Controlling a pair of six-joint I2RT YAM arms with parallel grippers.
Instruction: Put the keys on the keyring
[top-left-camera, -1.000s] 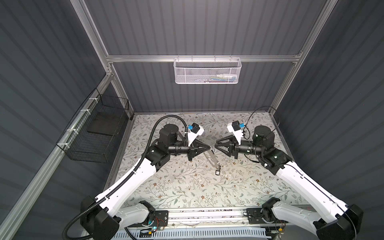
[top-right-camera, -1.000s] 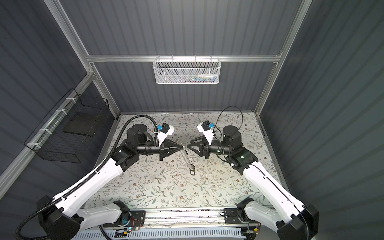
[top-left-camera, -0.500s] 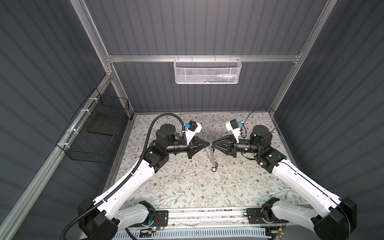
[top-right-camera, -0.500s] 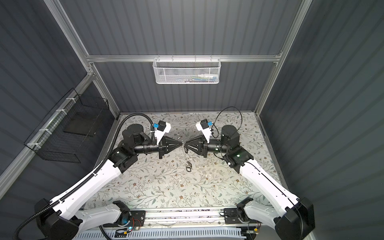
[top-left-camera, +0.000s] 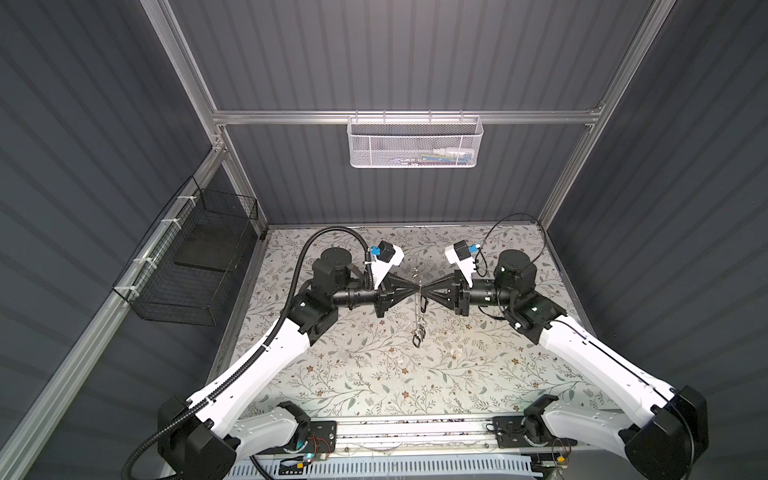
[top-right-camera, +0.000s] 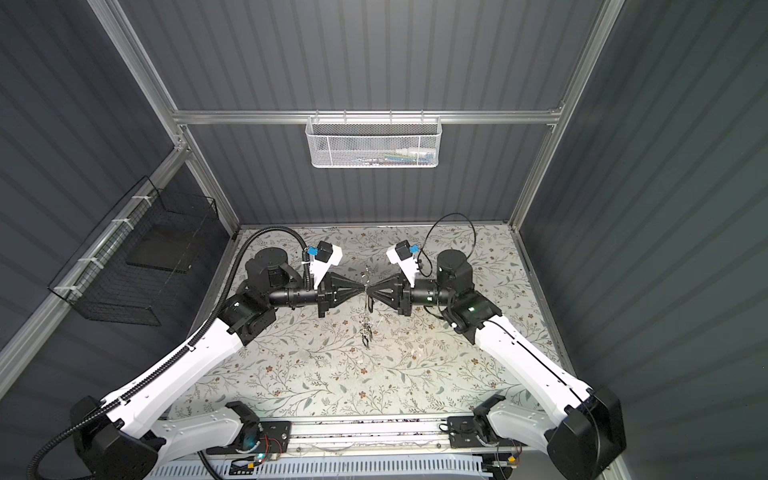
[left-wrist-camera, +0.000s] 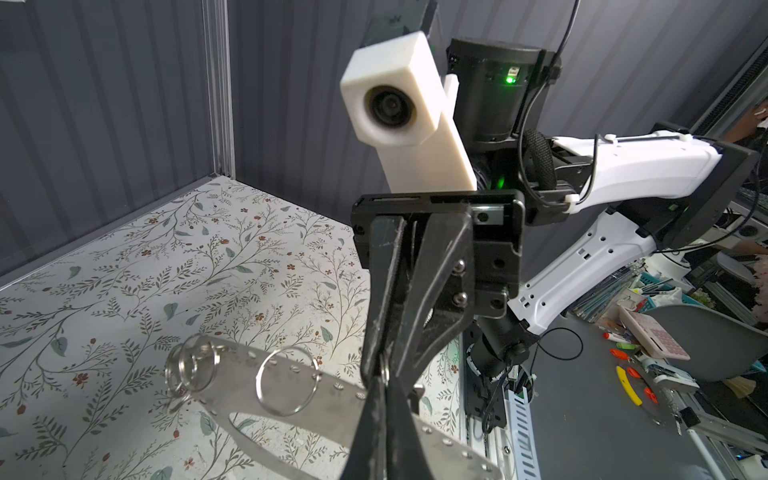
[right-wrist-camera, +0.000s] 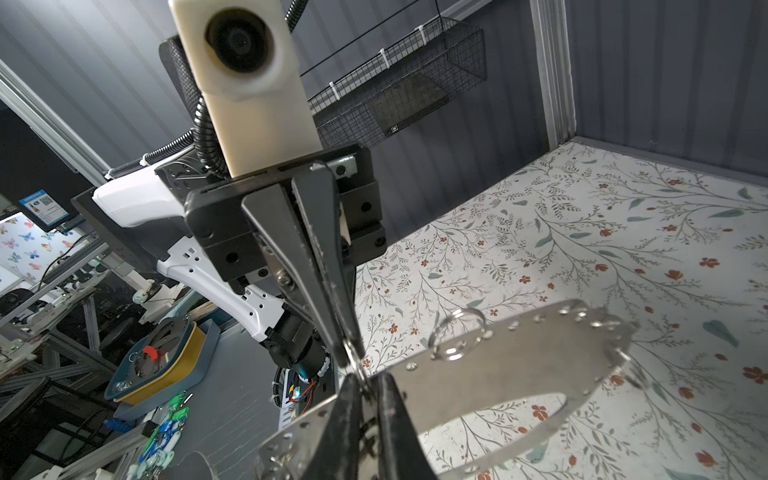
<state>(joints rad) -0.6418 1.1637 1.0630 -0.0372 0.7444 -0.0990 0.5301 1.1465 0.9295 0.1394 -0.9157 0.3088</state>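
Note:
The keyring (left-wrist-camera: 291, 388), a flat grey metal plate with silver split rings (left-wrist-camera: 286, 382) on its rim, hangs on edge above the mat between both arms; in both top views it is a thin vertical sliver (top-left-camera: 419, 316) (top-right-camera: 367, 316). A small dark key (top-left-camera: 417, 338) dangles from its lower end. My left gripper (left-wrist-camera: 384, 399) is shut on the plate's rim. My right gripper (right-wrist-camera: 368, 395) meets it tip to tip (top-left-camera: 424, 291) and is closing on a small split ring (right-wrist-camera: 358, 368) at the same spot. Another dark key hangs just below my right gripper's tips.
A white mesh basket (top-left-camera: 415, 143) hangs on the back wall. A black wire basket (top-left-camera: 195, 266) is fixed to the left wall. The floral mat (top-left-camera: 374, 374) covers the table, with a metal rail (top-left-camera: 415, 432) along its front edge.
My right gripper has moved left up to the left gripper's tips and is closing there. The keyring now hangs straighter, its dangling key swung a little left. The left gripper stayed shut.

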